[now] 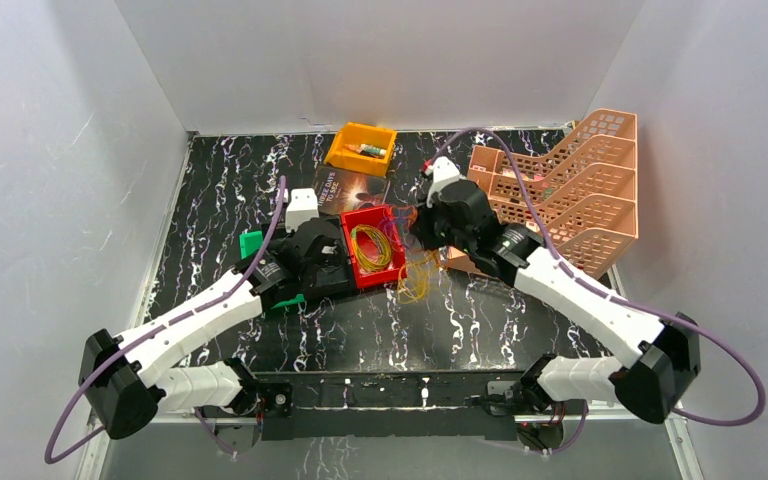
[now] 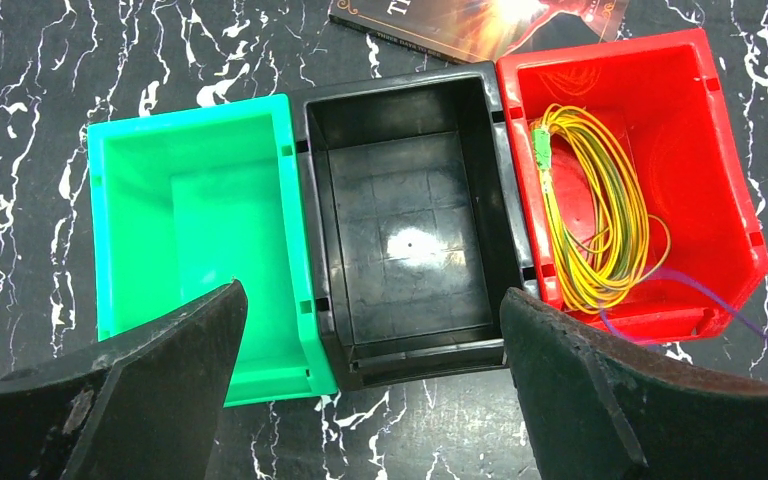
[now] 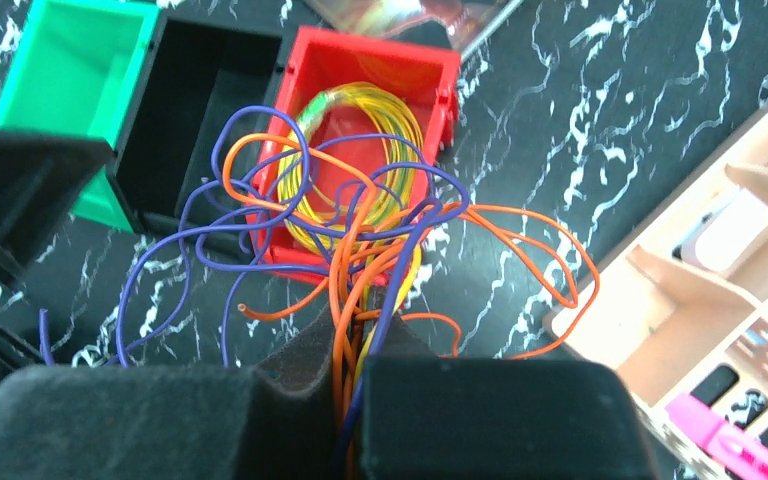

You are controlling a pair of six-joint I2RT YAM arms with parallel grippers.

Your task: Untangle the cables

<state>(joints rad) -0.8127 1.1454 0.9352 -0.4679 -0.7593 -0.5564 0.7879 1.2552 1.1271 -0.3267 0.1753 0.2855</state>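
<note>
A tangled bunch of cables [image 3: 341, 290], thin orange, blue-purple and yellow loops, runs up between the pads of my right gripper [image 3: 360, 330], which is shut on it. The loops spread out over the tabletop and the near rim of a red bin [image 3: 360, 50]. From above, the bunch [image 1: 417, 280] hangs just right of that red bin [image 1: 396, 262], below my right gripper [image 1: 422, 235]. A separate yellow coil [image 2: 590, 270] lies inside the red bin [image 2: 730, 150]. My left gripper [image 2: 370, 292] stands wide open above a black bin [image 2: 410, 200], holding nothing.
A green bin [image 2: 200, 200] joins the black bin on its left. A book [image 1: 353, 187] and an orange bin [image 1: 360, 148] lie behind them. Peach stacked file trays [image 1: 570, 190] stand at the right, close to the right arm.
</note>
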